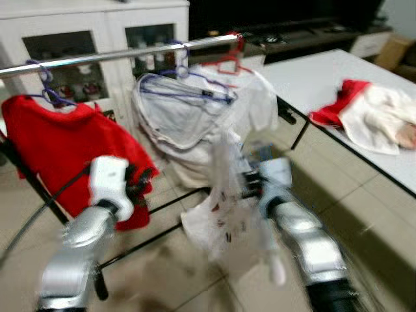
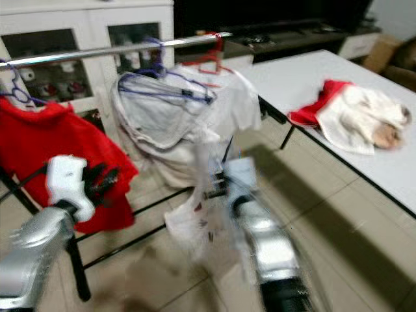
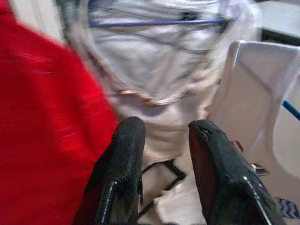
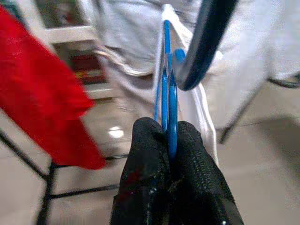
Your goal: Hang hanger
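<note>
A silver clothes rail (image 1: 123,54) ran across the upper part of the frame, in front of a white cabinet (image 1: 97,26) with glass doors. Three hangers hung on the rail: a purple one carrying a red garment (image 1: 58,143) at the left, a purple one carrying a white garment (image 1: 188,123) in the middle, and a red one carrying a white garment at the rail's right end. A white surface (image 1: 318,84) filled the upper right, with one red-and-white bundle of cloth (image 1: 374,114) lying on it.

Low in the centre, blurred, the right gripper (image 4: 168,140) had its jaws closed on a blue hanger (image 4: 166,70) draped with a white patterned cloth (image 1: 221,208). At lower left, the left gripper (image 3: 164,136) had its jaws apart and empty, just beside the red garment. No writing was readable.
</note>
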Robot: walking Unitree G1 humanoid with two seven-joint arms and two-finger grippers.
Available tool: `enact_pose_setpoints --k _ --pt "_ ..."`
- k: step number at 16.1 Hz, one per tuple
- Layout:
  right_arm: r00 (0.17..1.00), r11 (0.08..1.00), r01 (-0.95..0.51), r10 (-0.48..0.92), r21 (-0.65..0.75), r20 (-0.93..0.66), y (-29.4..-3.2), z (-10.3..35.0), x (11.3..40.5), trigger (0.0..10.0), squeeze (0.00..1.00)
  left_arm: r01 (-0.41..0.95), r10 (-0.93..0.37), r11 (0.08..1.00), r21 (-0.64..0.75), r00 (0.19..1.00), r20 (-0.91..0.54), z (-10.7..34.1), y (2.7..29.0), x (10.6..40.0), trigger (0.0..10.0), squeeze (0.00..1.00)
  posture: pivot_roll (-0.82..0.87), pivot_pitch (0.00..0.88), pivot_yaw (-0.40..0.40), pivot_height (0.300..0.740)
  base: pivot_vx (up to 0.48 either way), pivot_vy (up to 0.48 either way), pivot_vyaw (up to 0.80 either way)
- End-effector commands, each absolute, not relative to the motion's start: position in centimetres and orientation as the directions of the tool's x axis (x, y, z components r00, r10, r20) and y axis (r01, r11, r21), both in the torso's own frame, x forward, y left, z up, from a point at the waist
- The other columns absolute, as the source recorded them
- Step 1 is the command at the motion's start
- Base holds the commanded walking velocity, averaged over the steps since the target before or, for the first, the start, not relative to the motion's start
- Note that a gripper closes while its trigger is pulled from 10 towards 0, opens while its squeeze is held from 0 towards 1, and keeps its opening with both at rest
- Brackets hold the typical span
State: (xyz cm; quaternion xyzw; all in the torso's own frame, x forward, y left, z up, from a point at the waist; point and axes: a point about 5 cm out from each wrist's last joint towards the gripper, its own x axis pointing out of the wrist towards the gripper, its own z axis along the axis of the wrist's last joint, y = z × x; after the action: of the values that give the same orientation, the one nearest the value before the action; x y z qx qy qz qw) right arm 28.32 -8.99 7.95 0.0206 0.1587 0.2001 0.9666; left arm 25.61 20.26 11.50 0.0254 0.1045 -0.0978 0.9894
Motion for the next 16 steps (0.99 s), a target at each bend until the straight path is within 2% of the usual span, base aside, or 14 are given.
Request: enact_pose_setpoints --k 1,4,7,16 --pt "0.892 0.929 -0.361 0.37 0.081 -0.262 -10.2 8.8 28.8 10.0 0.0 0.249 -0.243 0.968 0.01 0.952 -0.188 12.0 19.1 25.9 10.0 0.0 0.04 0.016 -0.032 0.74 0.405 0.0 0.0" --pt "0.877 0.912 -0.402 0.409 0.081 -0.251 -9.7 8.9 28.7 10.0 0.0 0.229 -0.233 0.973 -0.042 0.956 -0.178 12.1 19.1 26.0 10.0 0.0 0.04 0.015 -0.025 0.74 0.125 0.0 0.0" --pt "0.879 0.911 -0.402 0.411 0.089 -0.24 -9.2 9.0 28.8 10.0 0.0 0.239 -0.235 0.971 -0.002 0.953 -0.189 12.2 19.3 26.0 10.0 0.0 0.05 0.013 -0.009 0.74 0.0 0.0 0.8" --pt "0.881 0.913 -0.398 0.408 0.092 -0.238 -9.1 9.0 28.8 10.0 0.0 0.236 -0.232 0.972 0.0 0.954 -0.189 12.2 19.4 26.1 10.0 0.0 0.05 0.012 -0.007 0.74 0.0 0.0 0.8"
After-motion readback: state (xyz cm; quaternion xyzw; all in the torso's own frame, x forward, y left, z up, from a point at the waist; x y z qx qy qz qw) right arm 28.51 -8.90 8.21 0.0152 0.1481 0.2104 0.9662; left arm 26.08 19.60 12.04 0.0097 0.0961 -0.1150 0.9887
